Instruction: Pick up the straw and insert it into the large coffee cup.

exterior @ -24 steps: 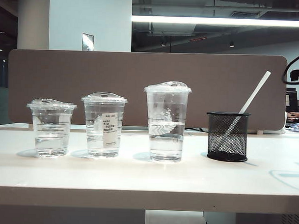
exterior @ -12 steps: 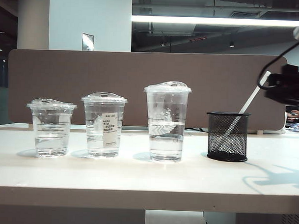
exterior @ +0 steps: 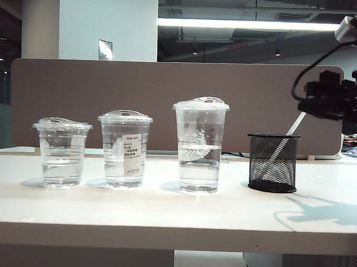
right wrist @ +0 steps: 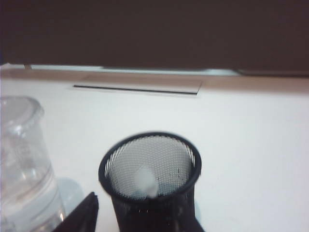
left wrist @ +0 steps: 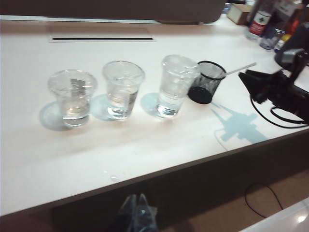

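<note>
Counter [exterior: 164, 218]: a broad white surface carrying three lidded clear cups in a row and a black mesh holder, with a brown partition [exterior: 168, 98] behind.
Right arm: dark, hanging above and just beyond the mesh holder on the side away from the cups; its shadow lies on the counter past the holder.
Large coffee cup [exterior: 199, 145]: tallest of the three, upright, partly filled with clear liquid, domed lid on; it is the cup nearest the mesh holder.
Medium cup [exterior: 124, 148]: beyond the large coffee cup from the mesh holder, with a white sticker.
Small cup [exterior: 61, 151]: farthest from the mesh holder.
Mesh holder [exterior: 272, 162]: upright and apart from the large cup.
Straw [exterior: 287, 139]: white, leaning in the mesh holder, upper end rising toward the right gripper.
Right gripper [exterior: 311, 102]: over the mesh holder; fingers partly apart, the straw's upper end between them.
Left gripper [left wrist: 137, 216]: off the counter's near edge, well away from the mesh holder; fingers blurred, shut.
</note>
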